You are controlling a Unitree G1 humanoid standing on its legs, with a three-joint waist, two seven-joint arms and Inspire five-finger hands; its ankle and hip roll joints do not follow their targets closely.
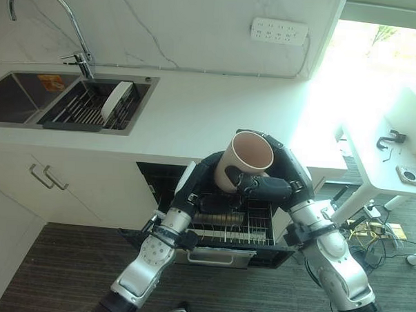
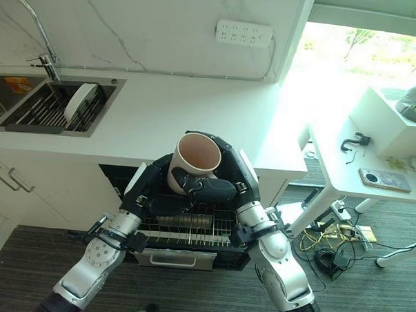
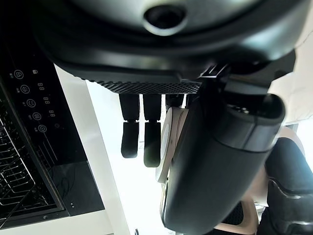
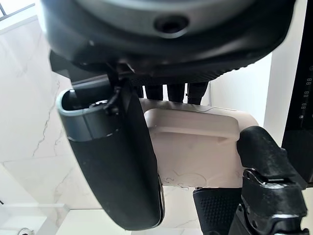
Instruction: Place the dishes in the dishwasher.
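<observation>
A cream mug (image 1: 246,160) is held at the centre of the frame by both hands, above the open dishwasher (image 1: 222,226).

The mug is seen tilted, its open mouth turned up toward the camera, over the pulled-out wire rack (image 1: 232,229) at lower centre. The right hand (image 1: 267,187) is curled round the mug's side and handle, its thumb laid across the front; in the right wrist view the pale mug (image 4: 195,147) is pinched between thumb and fingers (image 4: 166,90). The left hand (image 1: 206,171) is pressed against the mug's opposite side, fingers bent round it. A white plate (image 1: 116,99) is stood upright in the sink (image 1: 31,96) at upper left, set into the white surface (image 1: 210,114).
</observation>
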